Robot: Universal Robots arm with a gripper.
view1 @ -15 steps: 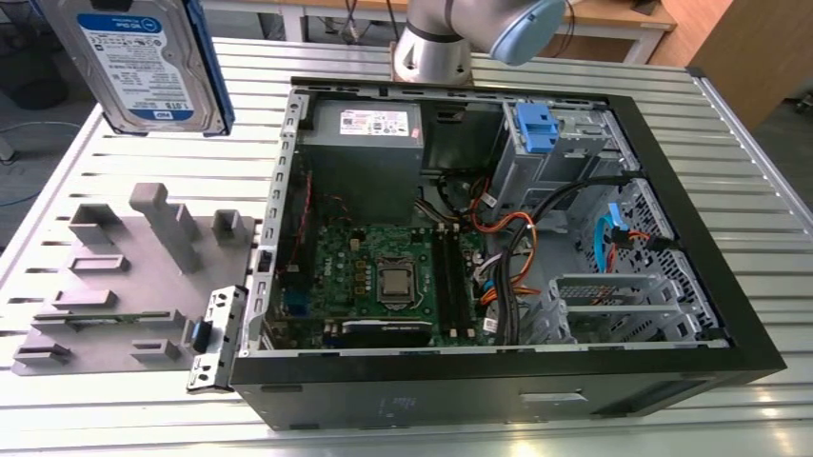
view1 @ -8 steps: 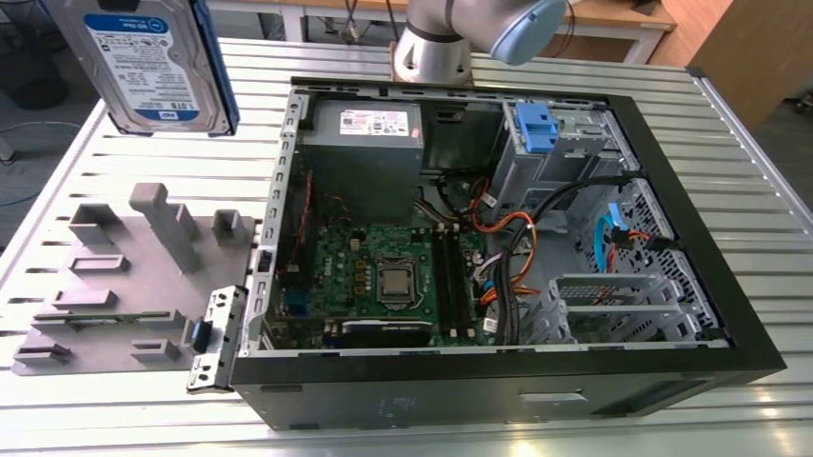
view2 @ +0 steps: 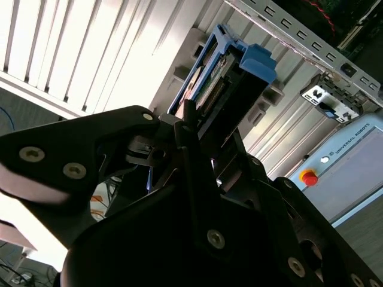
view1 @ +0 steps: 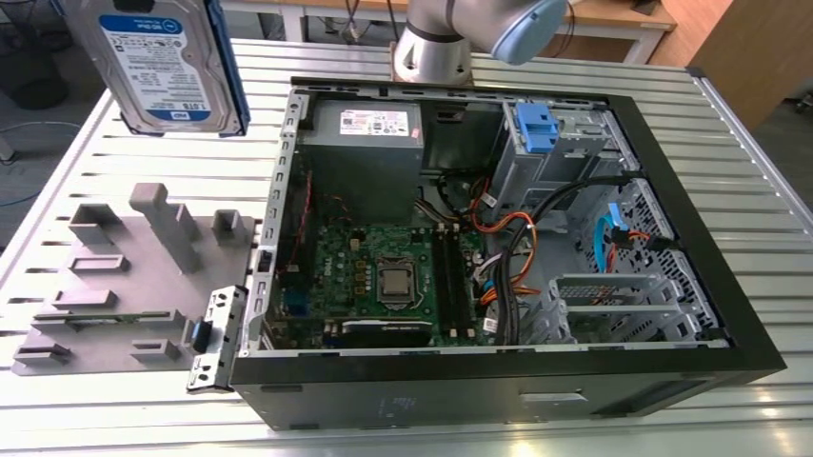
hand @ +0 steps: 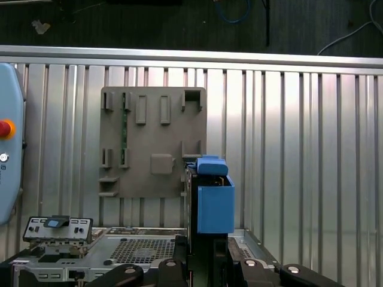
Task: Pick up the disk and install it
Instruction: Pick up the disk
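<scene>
**Disk in the air, well to the left of the bays**

We've got the disk up off the desk, high at the exterior view's left, its white-and-blue label facing that camera. In the second wrist view the pincer is closed on it: the black fingers sit on either side of the drive's body, and its blue bracket juts out past them.

Now the geometry. The disk's long axis runs straight out from the pincer, away from the wrist. In the first wrist view we look along that axis, past the blue end of the disk, down onto the grey fixture lying on the slats. So we judge that the drive hangs on end, roughly above the fixture.

That puts it outside the open computer case, on its left. The drive cages line the case's right side, so the whole motherboard lies between them and the disk. Nothing is seated yet.
</scene>
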